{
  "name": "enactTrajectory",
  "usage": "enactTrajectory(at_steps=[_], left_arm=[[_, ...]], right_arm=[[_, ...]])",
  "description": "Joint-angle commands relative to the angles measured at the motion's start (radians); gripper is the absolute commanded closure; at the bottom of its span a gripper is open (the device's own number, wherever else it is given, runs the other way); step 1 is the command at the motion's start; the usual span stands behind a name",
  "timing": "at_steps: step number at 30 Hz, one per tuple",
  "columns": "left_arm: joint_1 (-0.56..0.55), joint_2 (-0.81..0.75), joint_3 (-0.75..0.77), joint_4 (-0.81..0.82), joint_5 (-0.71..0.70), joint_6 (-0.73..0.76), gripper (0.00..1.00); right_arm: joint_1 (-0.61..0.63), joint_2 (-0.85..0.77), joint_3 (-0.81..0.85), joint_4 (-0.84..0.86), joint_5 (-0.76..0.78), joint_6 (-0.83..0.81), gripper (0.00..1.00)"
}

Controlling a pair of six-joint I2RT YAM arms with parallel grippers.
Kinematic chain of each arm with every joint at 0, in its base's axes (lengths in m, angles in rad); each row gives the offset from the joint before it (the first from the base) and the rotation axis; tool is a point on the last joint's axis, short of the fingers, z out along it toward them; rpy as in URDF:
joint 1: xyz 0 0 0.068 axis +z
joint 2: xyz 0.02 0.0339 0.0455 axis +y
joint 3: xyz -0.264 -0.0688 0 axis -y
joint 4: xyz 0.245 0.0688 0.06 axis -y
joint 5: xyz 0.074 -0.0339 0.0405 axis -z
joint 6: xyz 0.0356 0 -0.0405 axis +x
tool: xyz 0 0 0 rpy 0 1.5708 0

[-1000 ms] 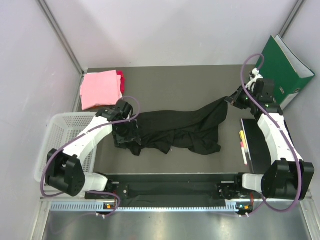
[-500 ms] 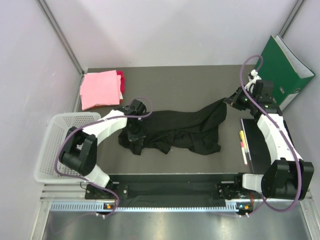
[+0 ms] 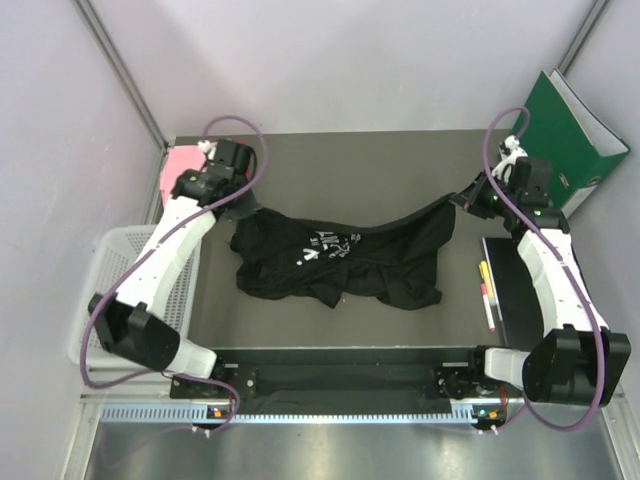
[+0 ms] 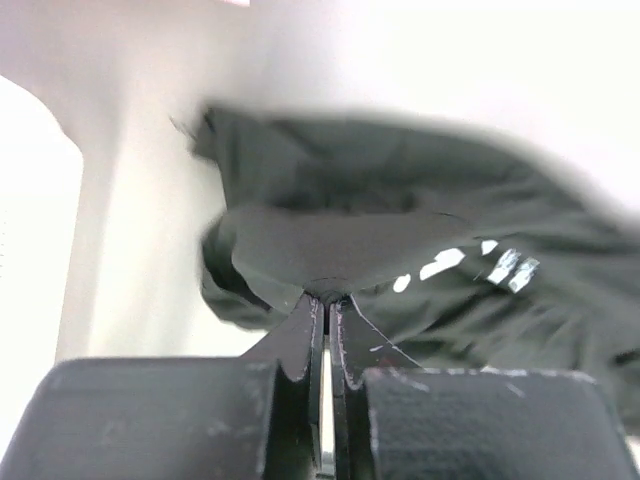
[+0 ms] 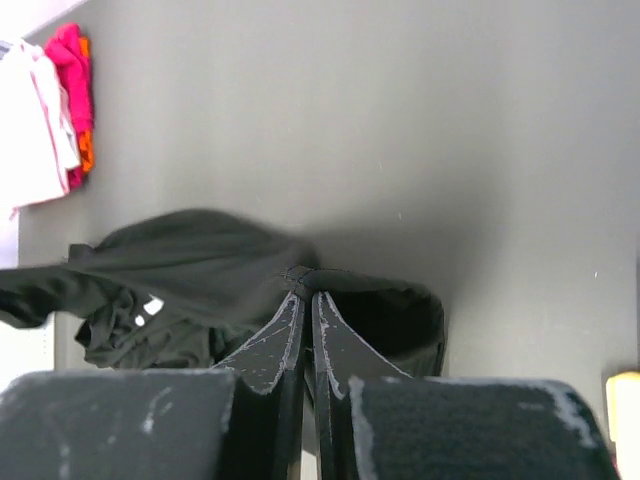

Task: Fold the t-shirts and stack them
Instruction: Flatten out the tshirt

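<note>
Cloth of the black t-shirt (image 3: 340, 255) sags across the middle of the surface (image 3: 350, 165), lettering up. Its 10 o'clock corner is clamped in the left tool (image 4: 325, 297), its 2 o'clock corner in the right tool (image 5: 303, 290). At the far 10 o'clock corner lies the light pink t-shirt (image 3: 176, 166), mostly hidden by the left arm.

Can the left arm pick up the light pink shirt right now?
Probably not yet. The left gripper is pinched shut on the black shirt, so it would have to let go first. The light pink shirt lies close beside that arm, so reach itself looks fine.
</note>
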Motion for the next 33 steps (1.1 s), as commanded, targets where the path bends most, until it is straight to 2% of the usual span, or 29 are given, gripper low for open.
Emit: enactTrajectory(at_steps=[1, 9, 15, 21, 26, 28, 29, 30, 31, 32, 33], left_arm=[[0.053, -0.069, 0.084, -0.034, -0.066, 0.041, 1.00], [0.067, 0.021, 0.070, 0.059, 0.079, 0.126, 1.00], [0.066, 0.140, 0.174, 0.120, 0.014, 0.169, 1.00], [0.069, 0.427, 0.404, 0.109, 0.011, 0.238, 1.00], [0.077, 0.697, 0.682, 0.072, 0.063, 0.257, 1.00], [0.087, 0.759, 0.789, 0.078, 0.097, 0.260, 1.00], [0.093, 0.807, 0.818, 0.086, 0.114, 0.261, 0.92], [0.112, 0.828, 0.864, 0.098, 0.164, 0.262, 0.76], [0.124, 0.843, 0.880, 0.118, 0.183, 0.243, 0.43], [0.135, 0.858, 0.888, 0.123, 0.189, 0.223, 0.14], [0.155, 0.854, 0.882, 0.131, 0.203, 0.211, 0.09]], right_arm=[[-0.014, -0.037, 0.097, 0.050, 0.011, 0.013, 1.00], [-0.014, -0.016, 0.094, 0.079, -0.020, 0.041, 1.00], [-0.014, 0.030, 0.084, 0.114, 0.003, 0.030, 1.00], [-0.014, 0.153, 0.084, 0.215, -0.003, 0.059, 1.00], [-0.014, 0.280, 0.126, 0.246, -0.007, 0.056, 1.00], [-0.014, 0.308, 0.150, 0.254, 0.000, 0.050, 1.00], [-0.014, 0.335, 0.158, 0.257, 0.003, 0.044, 1.00], [-0.014, 0.347, 0.172, 0.258, 0.011, 0.043, 1.00], [-0.014, 0.358, 0.179, 0.266, 0.014, 0.042, 1.00], [-0.012, 0.378, 0.187, 0.269, 0.013, 0.047, 1.00], [-0.011, 0.387, 0.192, 0.269, 0.016, 0.049, 1.00]])
